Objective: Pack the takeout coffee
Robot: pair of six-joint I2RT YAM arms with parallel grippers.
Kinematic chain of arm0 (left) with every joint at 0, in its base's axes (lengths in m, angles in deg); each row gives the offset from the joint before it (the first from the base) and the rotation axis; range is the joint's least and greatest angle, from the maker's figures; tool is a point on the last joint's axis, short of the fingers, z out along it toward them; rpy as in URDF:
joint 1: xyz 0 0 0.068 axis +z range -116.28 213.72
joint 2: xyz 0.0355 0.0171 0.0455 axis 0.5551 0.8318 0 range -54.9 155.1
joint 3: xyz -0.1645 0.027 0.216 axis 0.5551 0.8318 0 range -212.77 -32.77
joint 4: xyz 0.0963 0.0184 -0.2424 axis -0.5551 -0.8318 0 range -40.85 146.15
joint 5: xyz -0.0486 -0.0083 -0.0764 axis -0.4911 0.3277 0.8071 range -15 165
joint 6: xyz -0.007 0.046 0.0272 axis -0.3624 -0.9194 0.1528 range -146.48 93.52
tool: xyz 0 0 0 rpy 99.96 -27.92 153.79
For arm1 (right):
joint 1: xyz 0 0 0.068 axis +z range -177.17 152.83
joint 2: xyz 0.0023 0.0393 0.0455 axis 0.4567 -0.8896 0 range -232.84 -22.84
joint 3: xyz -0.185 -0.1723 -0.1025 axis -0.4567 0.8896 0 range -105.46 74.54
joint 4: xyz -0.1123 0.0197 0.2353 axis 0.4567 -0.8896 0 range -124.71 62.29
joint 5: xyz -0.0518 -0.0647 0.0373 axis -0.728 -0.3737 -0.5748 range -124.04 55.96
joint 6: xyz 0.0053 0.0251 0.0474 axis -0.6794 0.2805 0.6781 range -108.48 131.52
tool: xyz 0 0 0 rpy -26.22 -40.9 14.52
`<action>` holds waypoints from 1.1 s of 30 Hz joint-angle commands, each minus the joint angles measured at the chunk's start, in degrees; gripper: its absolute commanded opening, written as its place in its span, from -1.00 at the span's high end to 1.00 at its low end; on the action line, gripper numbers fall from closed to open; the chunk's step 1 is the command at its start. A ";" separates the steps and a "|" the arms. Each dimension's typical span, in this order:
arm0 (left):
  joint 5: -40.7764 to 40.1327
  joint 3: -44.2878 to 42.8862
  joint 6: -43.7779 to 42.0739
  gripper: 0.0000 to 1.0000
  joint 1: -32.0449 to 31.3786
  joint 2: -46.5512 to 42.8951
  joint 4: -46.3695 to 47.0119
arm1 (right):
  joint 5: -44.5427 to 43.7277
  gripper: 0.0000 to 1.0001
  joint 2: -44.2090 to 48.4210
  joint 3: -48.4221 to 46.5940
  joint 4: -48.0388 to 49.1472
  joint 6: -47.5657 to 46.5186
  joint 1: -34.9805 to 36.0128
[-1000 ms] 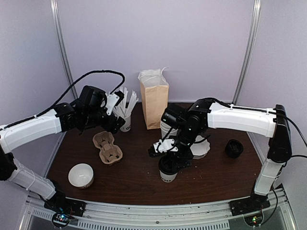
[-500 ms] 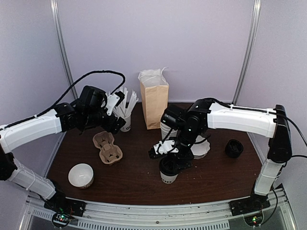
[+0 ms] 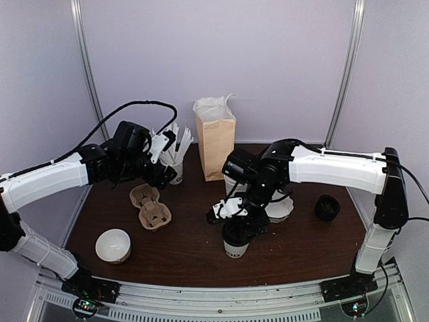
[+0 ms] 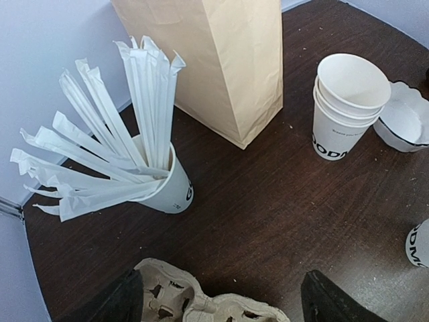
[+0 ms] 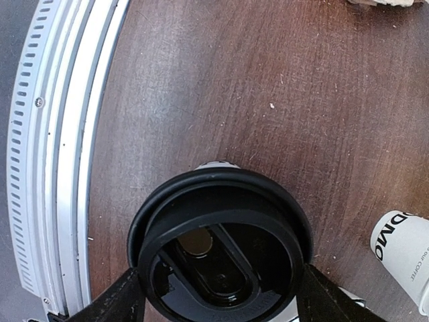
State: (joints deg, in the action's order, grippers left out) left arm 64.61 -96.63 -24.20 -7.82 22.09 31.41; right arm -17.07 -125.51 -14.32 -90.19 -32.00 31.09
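The takeout coffee (image 3: 234, 247) is a white paper cup with a black domed lid (image 5: 218, 241), standing near the table's front middle. My right gripper (image 3: 238, 230) comes down on it from above. In the right wrist view both fingers (image 5: 127, 298) sit on opposite sides of the lid rim, and the right gripper (image 5: 218, 295) is closing on it. My left gripper (image 3: 161, 176) hovers open at the back left, above the far end of a brown pulp cup carrier (image 3: 150, 206). In the left wrist view the left gripper (image 4: 221, 305) has its fingertips (image 4: 120, 302) wide apart over the carrier (image 4: 194, 302), touching nothing.
A brown paper bag (image 3: 214, 144) stands upright at the back centre. Beside it are a cup of wrapped straws (image 3: 173, 157) and a stack of lidless cups (image 4: 345, 107). A white bowl (image 3: 112, 245) lies front left. A white scalloped dish and black lids (image 3: 326, 208) sit right.
The right gripper's fingers have drawn in toward the lid of the coffee, and that arm stayed in place. The left arm has barely moved.
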 commanded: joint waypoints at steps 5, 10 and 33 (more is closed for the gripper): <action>1.02 -1.10 0.44 -0.71 0.67 0.27 -0.04 | 0.55 -0.48 2.38 -1.88 -2.41 1.34 0.28; 1.08 -1.18 0.44 -0.71 1.01 0.18 -0.09 | 0.30 -0.47 6.03 -2.36 -4.33 2.52 -0.87; 2.61 -1.89 0.79 -0.70 1.72 -0.01 -0.74 | 0.00 -0.46 15.96 2.28 0.38 9.67 -44.31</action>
State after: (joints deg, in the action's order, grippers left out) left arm 66.29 -96.93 -23.83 -6.69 22.18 30.32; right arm -13.86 -109.95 -13.29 -92.79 -25.25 -7.75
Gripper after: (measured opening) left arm 0.850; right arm 0.733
